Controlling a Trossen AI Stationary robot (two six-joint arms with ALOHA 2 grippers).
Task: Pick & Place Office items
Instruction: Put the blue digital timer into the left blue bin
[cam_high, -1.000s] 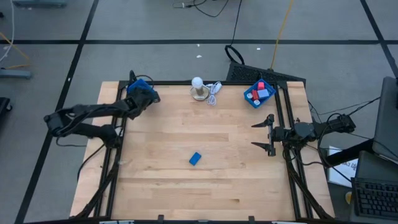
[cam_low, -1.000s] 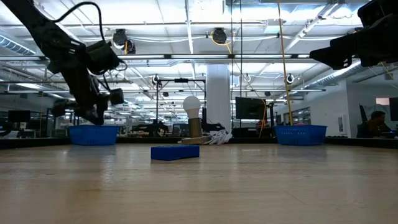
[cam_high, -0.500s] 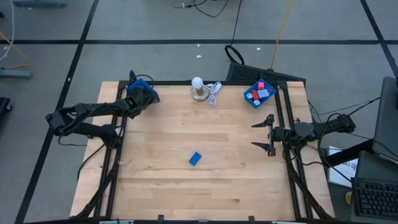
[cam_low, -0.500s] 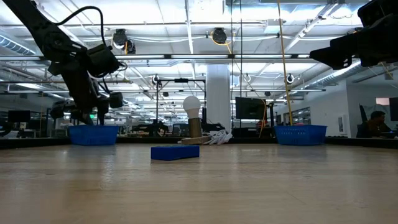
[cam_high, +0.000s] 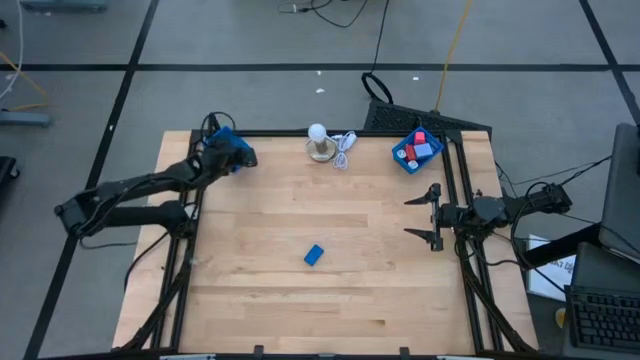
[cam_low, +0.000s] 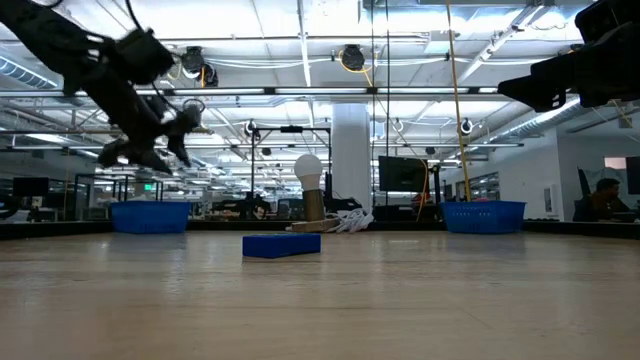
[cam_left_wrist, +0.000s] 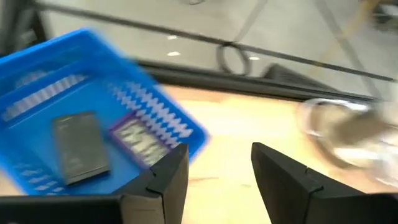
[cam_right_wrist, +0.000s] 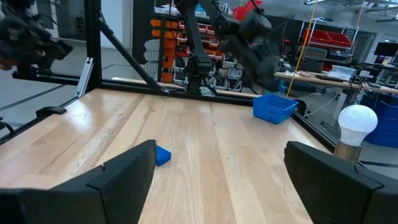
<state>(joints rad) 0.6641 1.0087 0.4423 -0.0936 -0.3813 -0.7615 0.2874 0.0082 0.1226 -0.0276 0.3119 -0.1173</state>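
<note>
My left gripper (cam_high: 233, 153) hangs above the blue tray (cam_high: 222, 140) at the table's far left corner, open, with nothing between its fingers (cam_left_wrist: 219, 165). In that tray (cam_left_wrist: 37, 74) lie a dark grey piece (cam_left_wrist: 78, 148) and a purple piece (cam_left_wrist: 140, 138), flat on the tray floor. One blue block (cam_high: 314, 255) lies flat on the bare wood near the table's middle, also seen as a blue block (cam_low: 281, 245) in the low view. My right gripper (cam_high: 425, 215) waits open at the right edge, well above the table.
A second blue tray (cam_high: 416, 150) at the far right holds red and light blue pieces. A white light bulb on a round base (cam_high: 319, 140) with a white cord (cam_high: 345, 148) stands at the far middle. Black frame rails (cam_high: 455, 190) run along the table's sides.
My left gripper has risen from just over the left tray to well above it, tipping from steeply down toward level and rolling a little. Its fingers have opened. The blue block and my right gripper have not moved.
</note>
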